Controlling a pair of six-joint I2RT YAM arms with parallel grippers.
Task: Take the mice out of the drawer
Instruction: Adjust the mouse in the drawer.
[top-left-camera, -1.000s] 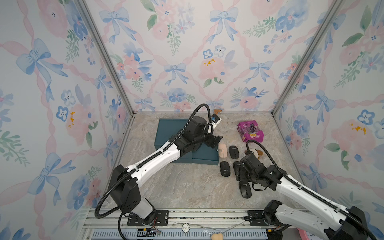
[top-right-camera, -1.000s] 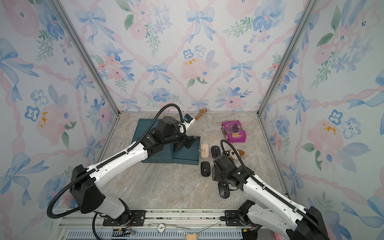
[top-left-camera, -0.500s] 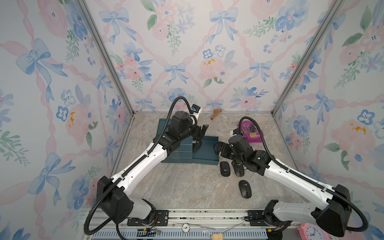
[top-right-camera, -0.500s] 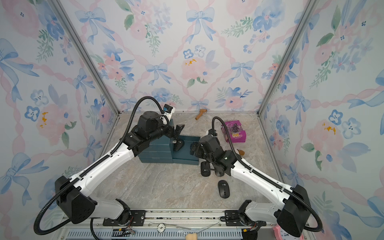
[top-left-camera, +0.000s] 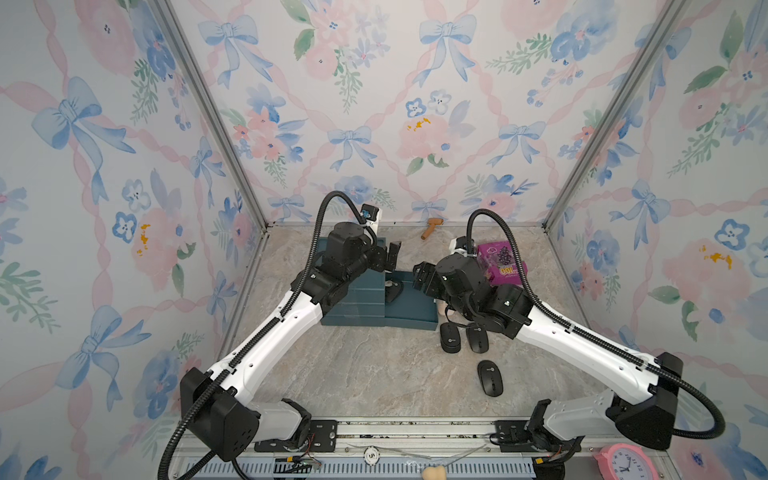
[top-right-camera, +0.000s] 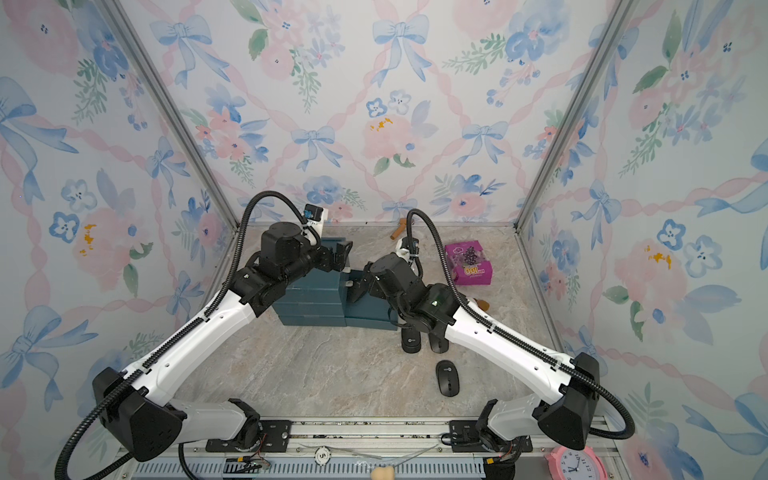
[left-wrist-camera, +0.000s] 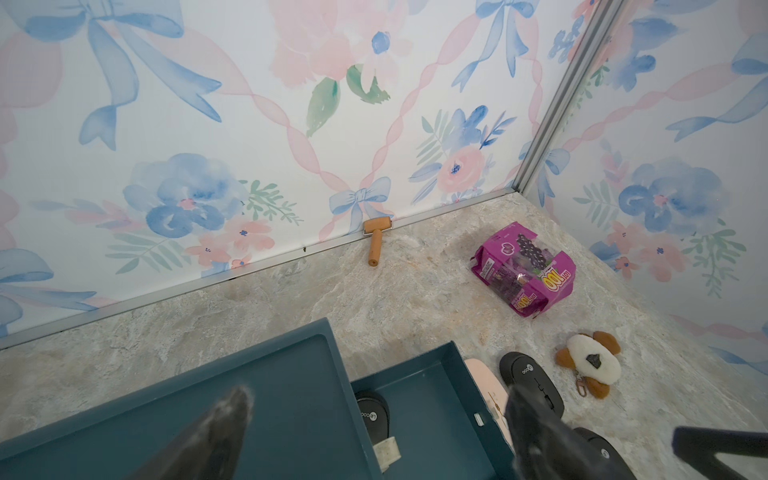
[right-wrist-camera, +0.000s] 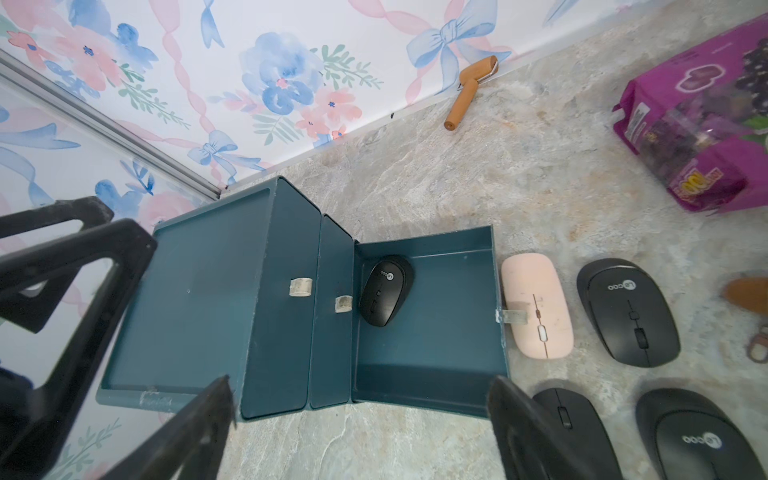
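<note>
Now right gripper (right-wrist-camera: 359, 386) over drawer (right-wrist-camera: 457, 247), jaws wide, empty, likely poised for lone black mouse (right-wrist-camera: 385, 290) inside; left gripper (left-wrist-camera: 378, 392) above cabinet (right-wrist-camera: 199, 291), jaws apart, empty, apparently out of way.

Both top views: high up front, looking down over whole table (top-left-camera: 374, 374). Wrist cams: close, facing back wall (left-wrist-camera: 249, 124); both share the open drawer (right-wrist-camera: 424, 332).

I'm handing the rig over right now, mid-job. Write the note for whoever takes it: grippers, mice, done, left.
Left gripper: open, empty, above the drawer unit.
Right gripper: open, empty, over the open drawer.
Done: pink mouse and four black mice lie on the table outside it.
Left: one black mouse in that drawer; take it out.
</note>
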